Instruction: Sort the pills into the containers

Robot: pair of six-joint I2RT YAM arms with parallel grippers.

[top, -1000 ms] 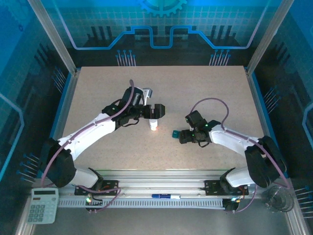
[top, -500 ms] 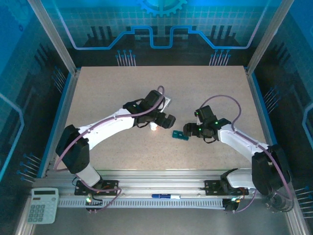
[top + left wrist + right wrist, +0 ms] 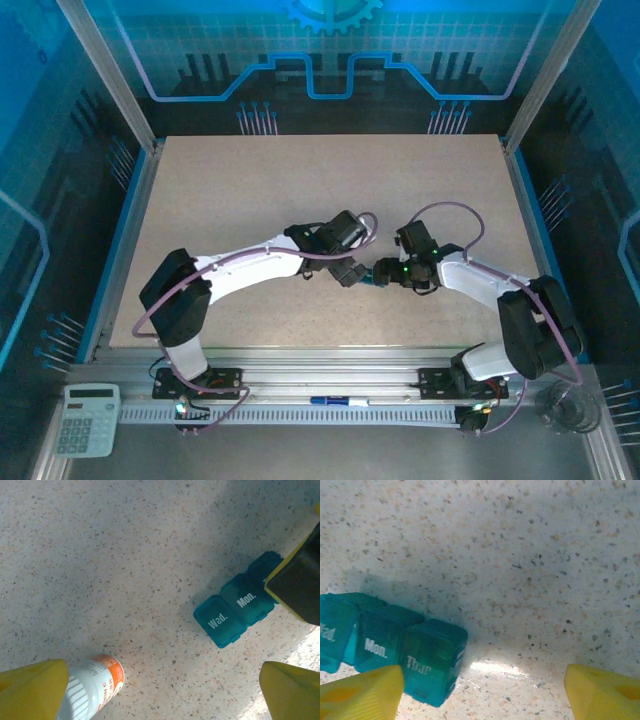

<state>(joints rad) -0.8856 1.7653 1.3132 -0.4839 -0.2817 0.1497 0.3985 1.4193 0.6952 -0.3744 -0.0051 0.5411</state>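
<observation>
The speckled table (image 3: 200, 200) carries everything. The left gripper (image 3: 162, 692) hangs over the teal pill box (image 3: 235, 612), fingers spread wide and empty. The right gripper (image 3: 484, 692), also spread and grasping nothing, hides the box's Thur end in the left wrist view. A white-and-orange bottle (image 3: 95, 682), partly cut off, sits near its Wed. end. The box lies flat, lids up, its row running diagonally.

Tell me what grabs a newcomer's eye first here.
A teal pill box lettered Wed., Mon. and Thur. lies mid-table, where the left arm and right arm meet. A white bottle with an orange label sits beside the left arm's yellow fingers.
</observation>
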